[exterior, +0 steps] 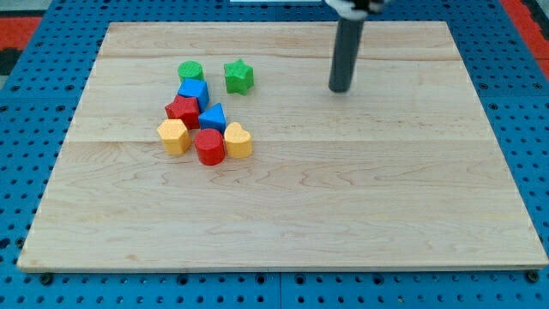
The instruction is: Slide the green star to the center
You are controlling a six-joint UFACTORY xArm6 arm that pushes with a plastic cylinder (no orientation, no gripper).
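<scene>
Camera view: my tip (340,88) rests on counter (360,206), well right of green star (238,76); no gripper fitted, state not applicable.

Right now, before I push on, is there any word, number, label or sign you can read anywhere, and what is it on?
None. The wooden board, the blue pegboard around it, the green star, the other blocks and my tip carry no readable text, number or mark.
</scene>
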